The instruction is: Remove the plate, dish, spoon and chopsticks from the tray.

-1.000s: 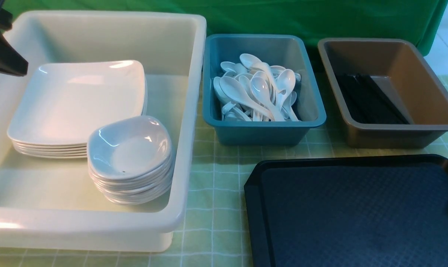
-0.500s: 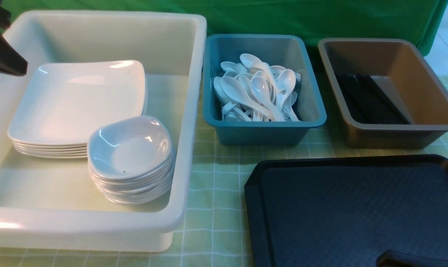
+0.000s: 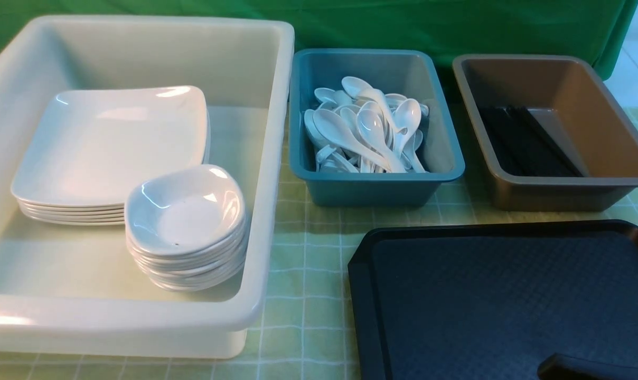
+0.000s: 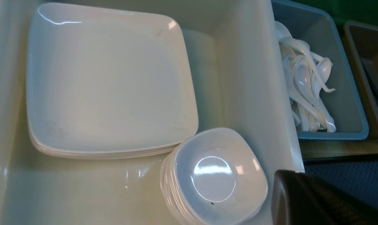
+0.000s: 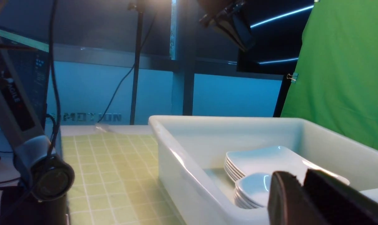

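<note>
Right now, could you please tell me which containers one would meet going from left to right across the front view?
White tub → teal tub → brown tub

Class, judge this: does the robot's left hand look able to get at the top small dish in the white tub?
Probably yes: nothing lies on the top dish, and the tub is open above. However, the left hand is shut, so it would likely need to open first.
</note>
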Controlling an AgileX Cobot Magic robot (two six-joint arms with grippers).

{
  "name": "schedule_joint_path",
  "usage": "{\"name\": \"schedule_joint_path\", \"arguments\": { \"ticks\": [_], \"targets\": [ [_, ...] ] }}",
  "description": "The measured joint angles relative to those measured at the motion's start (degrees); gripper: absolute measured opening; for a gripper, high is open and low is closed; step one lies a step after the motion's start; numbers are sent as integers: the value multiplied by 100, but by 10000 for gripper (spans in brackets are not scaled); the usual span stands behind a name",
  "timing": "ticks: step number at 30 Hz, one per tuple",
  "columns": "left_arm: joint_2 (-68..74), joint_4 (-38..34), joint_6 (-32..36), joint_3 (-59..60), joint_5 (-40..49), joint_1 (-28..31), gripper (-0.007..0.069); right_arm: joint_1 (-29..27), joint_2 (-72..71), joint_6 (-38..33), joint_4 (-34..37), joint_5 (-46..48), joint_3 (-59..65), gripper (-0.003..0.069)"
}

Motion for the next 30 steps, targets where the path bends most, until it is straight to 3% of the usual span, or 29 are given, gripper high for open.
{"name": "schedule_joint_path", "arguments": {
  "ticks": [7, 14, 15, 16, 18, 21, 25, 30],
  "targets": [
    [-692, 675, 0, 669, 2, 0, -13, 37, -20, 0, 112, 45, 59, 102],
    [-828, 980, 0, 1109, 9, 0, -13, -407, -466, 0, 283, 1365, 189, 118],
    [-828, 980, 0, 1206, 9, 0, -13, -809, -636, 0, 304, 1563, 316, 121],
    [-828, 980, 0, 1219, 9, 0, -13, -865, -659, 0, 302, 1598, 336, 122],
    [-828, 968, 0, 1395, 15, 0, -13, -1948, -1051, 0, 322, 1776, 648, 125],
    [-828, 961, 0, 1467, 9, 0, -13, -2528, -1313, 0, 326, 1830, 837, 127],
    [-828, 967, 67, 1565, 9, 0, -13, -3997, -1830, 0, 336, 2013, 1234, 137],
    [-828, 961, 118, 1616, 9, 0, -13, -5131, -2200, 0, 353, 2082, 1660, 147]
  ]
}}
